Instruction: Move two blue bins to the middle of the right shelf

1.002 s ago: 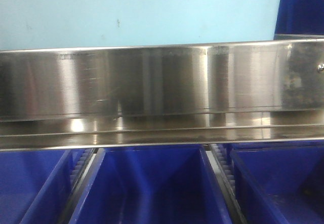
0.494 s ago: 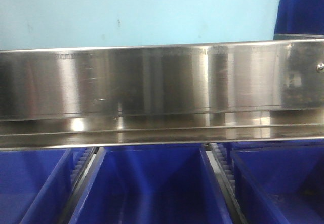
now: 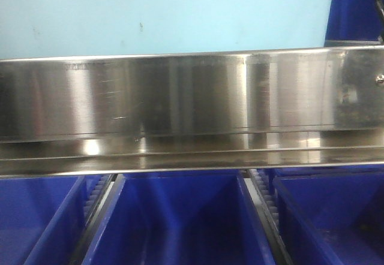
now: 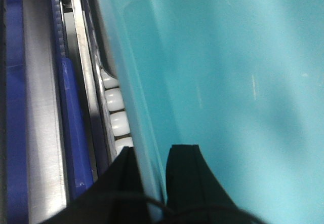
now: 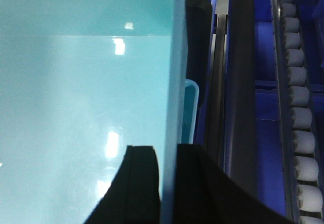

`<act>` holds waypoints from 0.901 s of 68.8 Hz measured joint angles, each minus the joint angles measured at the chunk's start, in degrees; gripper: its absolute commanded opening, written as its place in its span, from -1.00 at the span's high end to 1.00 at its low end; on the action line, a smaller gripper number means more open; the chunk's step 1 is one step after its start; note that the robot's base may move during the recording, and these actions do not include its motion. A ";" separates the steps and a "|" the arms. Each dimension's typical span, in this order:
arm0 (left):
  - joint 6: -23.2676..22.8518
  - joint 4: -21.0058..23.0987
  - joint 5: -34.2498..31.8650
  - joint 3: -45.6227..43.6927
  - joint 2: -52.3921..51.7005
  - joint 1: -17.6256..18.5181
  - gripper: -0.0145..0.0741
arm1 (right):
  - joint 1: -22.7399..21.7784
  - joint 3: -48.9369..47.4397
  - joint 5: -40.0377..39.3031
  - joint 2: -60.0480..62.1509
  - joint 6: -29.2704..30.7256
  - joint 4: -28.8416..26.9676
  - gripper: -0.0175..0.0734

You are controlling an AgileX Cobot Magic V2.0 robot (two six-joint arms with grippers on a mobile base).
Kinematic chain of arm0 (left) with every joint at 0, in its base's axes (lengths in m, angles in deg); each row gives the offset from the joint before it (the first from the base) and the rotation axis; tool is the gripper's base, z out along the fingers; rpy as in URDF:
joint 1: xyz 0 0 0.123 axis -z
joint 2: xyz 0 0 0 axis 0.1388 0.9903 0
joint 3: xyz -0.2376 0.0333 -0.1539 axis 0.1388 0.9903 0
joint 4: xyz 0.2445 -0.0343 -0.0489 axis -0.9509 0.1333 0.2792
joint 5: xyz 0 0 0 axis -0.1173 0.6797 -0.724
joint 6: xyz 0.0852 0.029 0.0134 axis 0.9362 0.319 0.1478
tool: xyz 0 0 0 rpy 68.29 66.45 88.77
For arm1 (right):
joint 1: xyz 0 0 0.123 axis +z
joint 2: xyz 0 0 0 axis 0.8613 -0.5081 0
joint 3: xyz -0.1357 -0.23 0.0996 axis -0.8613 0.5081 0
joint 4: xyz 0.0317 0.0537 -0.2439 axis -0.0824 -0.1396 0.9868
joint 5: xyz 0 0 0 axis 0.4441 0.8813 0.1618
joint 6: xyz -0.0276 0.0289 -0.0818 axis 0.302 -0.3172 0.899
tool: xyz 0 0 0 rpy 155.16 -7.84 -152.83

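Observation:
A light-blue bin [image 4: 233, 82] is held between both arms. My left gripper [image 4: 152, 152] is shut on one side wall, one finger inside and one outside. On the opposite wall of the bin [image 5: 76, 82], my right gripper [image 5: 167, 150] is shut the same way. In the front view a light-blue surface [image 3: 168, 13] fills the top, above the steel shelf rail [image 3: 192, 97]; neither gripper shows there. A second light-blue rim [image 5: 191, 107] sits just past the held wall in the right wrist view.
Three dark-blue bins [image 3: 180, 217] stand side by side under the rail, with roller tracks [image 3: 264, 199] between them. Another dark-blue bin [image 3: 357, 7] is at the upper right. White rollers [image 4: 114, 100] and grey rollers [image 5: 298, 107] run beside the held bin.
Almost nothing moved. A thin black shape has come into the top right edge of the front view, and the light-blue surface's right edge has stayed where it was.

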 measured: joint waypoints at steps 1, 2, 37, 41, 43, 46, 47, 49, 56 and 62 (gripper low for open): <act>0.00 0.00 0.00 0.13 0.00 0.00 0.92 | 0.00 0.01 0.00 0.00 0.00 0.00 0.95; 0.00 0.00 0.00 0.27 0.00 0.00 0.92 | 0.00 0.12 0.00 0.00 0.00 0.00 0.95; 0.00 -0.48 -0.10 1.15 0.00 0.00 0.92 | 0.00 4.62 -1.27 0.00 -0.55 -0.44 0.95; 0.00 -0.48 -0.10 1.15 0.00 0.00 0.88 | 0.00 4.62 -1.27 0.00 -0.67 -0.44 0.95; 0.00 -0.48 -0.10 1.15 0.00 0.00 0.83 | 0.00 4.62 -1.27 0.00 -0.79 -0.44 0.92; 0.10 -0.48 -0.10 1.15 0.00 0.00 0.72 | 0.00 4.62 -1.27 0.00 -0.79 -0.44 0.83; 0.10 -0.48 -0.10 1.15 0.00 0.00 0.67 | 0.00 4.62 -1.27 0.00 -0.79 -0.44 0.78; 0.10 -0.48 -0.10 1.15 0.00 0.00 0.54 | 0.00 4.62 -1.27 0.00 -0.79 -0.44 0.67; 0.68 -0.48 0.03 1.15 0.00 0.00 0.12 | 0.00 4.62 -1.27 0.00 -0.79 -0.44 0.11; 0.94 -0.59 0.10 1.15 0.00 0.00 -0.25 | 0.00 4.62 -1.32 0.22 -0.79 -0.44 -0.41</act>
